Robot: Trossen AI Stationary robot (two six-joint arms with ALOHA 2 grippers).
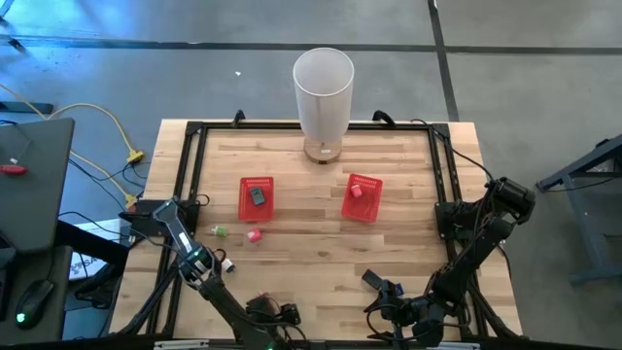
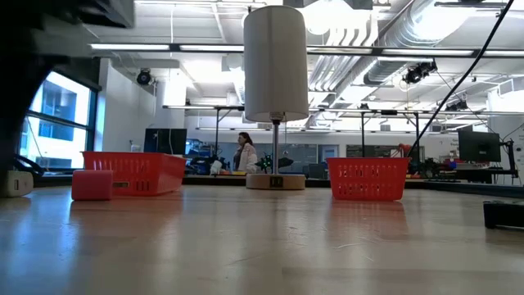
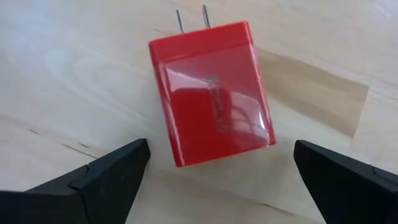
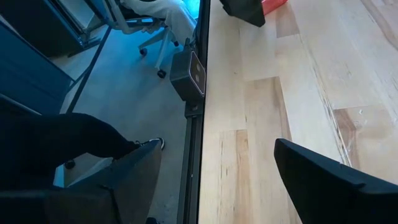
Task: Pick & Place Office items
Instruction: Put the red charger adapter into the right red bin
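A red plug charger (image 3: 211,99) lies flat on the wood with its two prongs pointing away from my left gripper (image 3: 221,180). That gripper is open, one finger on each side of the charger's near end and clear of it. It hangs at the table's near edge (image 1: 275,313), and its body hides the charger from above. My right gripper (image 4: 217,180) is open over bare wood near the same edge (image 1: 387,313). A pink item (image 1: 255,234), a green one (image 1: 219,230), a white one (image 1: 225,262) and a black one (image 1: 372,280) lie loose on the table.
Two red mesh baskets (image 1: 257,197) (image 1: 362,197) stand mid-table; the left holds a teal item (image 1: 257,194), the right a pink-red one (image 1: 357,192). A tall white cylinder (image 1: 323,97) stands at the far edge. A black frame (image 1: 190,175) rims the table. A person shows far behind.
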